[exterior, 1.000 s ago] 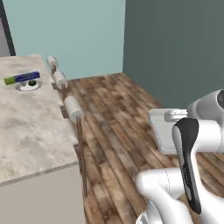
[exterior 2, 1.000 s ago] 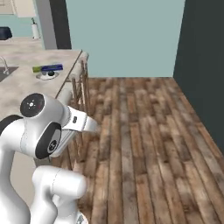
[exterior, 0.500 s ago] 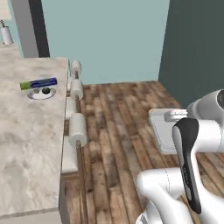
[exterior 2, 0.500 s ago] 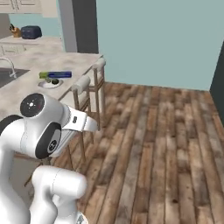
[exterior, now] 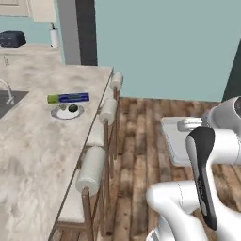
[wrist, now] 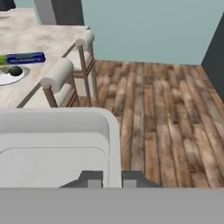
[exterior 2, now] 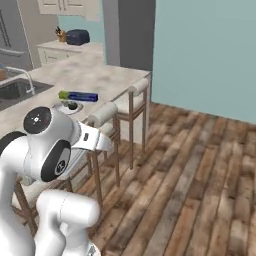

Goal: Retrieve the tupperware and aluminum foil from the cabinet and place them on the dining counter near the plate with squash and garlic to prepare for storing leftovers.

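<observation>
My gripper (wrist: pixel 112 178) is shut on the tupperware (wrist: pixel 57 144), a pale grey shallow container held level at the hand and also seen from the left base (exterior: pixel 176 141). The aluminum foil (exterior: pixel 68 98), a dark blue carton with a green end, lies on the dining counter (exterior: pixel 28 155) just behind the plate (exterior: pixel 67 111) with dark food on it. The foil (exterior 2: pixel 78 96) and the plate (exterior 2: pixel 70 106) lie ahead and to my left, beyond the stools. In the hand view the foil (wrist: pixel 24 58) and plate (wrist: pixel 11 74) are at the upper left. A cream cabinet (exterior 2: pixel 62 5) hangs on the far wall.
Stools with cylindrical cushions (exterior: pixel 92 169) (exterior 2: pixel 102 115) line the counter's near edge between me and the plate. A faucet (exterior: pixel 5 89) and a dark sink (exterior 2: pixel 15 90) sit further left. A dark toaster (exterior 2: pixel 77 36) stands on the back counter. Wooden floor (exterior 2: pixel 200 165) lies open to the right.
The base has driven and turned, so the whole scene has shifted: the counter, foil and plate now appear closer and more central. The tupperware stays in the shut gripper.
</observation>
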